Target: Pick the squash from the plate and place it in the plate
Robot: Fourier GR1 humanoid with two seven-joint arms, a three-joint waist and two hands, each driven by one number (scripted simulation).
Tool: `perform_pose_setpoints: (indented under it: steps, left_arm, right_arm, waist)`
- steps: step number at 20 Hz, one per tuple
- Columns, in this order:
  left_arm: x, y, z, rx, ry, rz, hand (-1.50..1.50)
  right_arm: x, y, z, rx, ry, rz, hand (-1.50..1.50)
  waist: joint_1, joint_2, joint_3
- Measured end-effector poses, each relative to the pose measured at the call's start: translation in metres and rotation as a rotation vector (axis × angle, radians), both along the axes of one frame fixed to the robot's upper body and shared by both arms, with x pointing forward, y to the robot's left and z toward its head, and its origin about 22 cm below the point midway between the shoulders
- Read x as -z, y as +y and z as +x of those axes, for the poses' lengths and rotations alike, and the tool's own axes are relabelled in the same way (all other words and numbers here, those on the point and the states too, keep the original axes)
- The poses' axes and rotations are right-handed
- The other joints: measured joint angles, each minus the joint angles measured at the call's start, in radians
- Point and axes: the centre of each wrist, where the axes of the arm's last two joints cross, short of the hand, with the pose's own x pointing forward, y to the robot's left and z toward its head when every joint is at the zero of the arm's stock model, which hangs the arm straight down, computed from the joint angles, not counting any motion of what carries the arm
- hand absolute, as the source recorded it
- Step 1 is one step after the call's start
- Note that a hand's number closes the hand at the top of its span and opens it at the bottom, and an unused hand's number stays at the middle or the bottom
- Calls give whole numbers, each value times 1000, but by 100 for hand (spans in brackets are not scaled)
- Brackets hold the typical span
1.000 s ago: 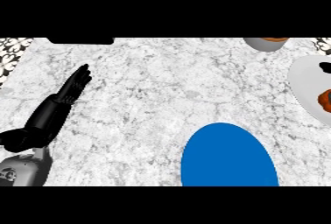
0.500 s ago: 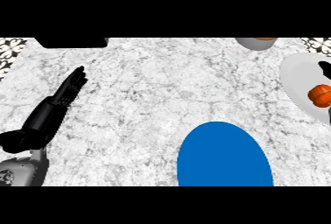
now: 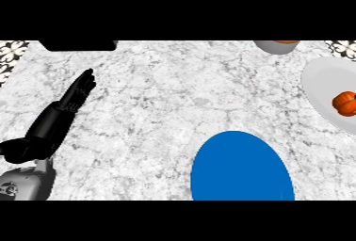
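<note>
Resting left hand [image 3: 59, 117]: is being held flat at the view's left, fingers straight and together, holding nothing.
Right hand: is not being shown.
Squash [image 3: 345, 102]: is lying on the white plate [image 3: 321, 89], far right.
Blue plate [image 3: 240, 169]: is lying bare, likely the target.

Your view has swung right: the white plate [image 3: 327, 89] now shows more of itself, its orange squash [image 3: 345, 102] uncovered, and the blue plate [image 3: 240, 169] sits further left. The bowl [image 3: 277, 46] is still at the top edge.
</note>
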Motion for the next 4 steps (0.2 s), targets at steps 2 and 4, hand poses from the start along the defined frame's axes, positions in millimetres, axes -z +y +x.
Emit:
perform_pose_setpoints:
  steps: [2, 4]
  left_arm:
    - [2, 0, -2, 5, -1, 2, 0]
    - [4, -1, -6, 4, 1, 0, 0]
  right_arm:
    - [0, 6, -15, -3, 10, -4, -150]
    - [-5, 10, -22, -15, 13, -1, -150]
  waist:
    - [2, 1, 0]
    - [6, 2, 0]
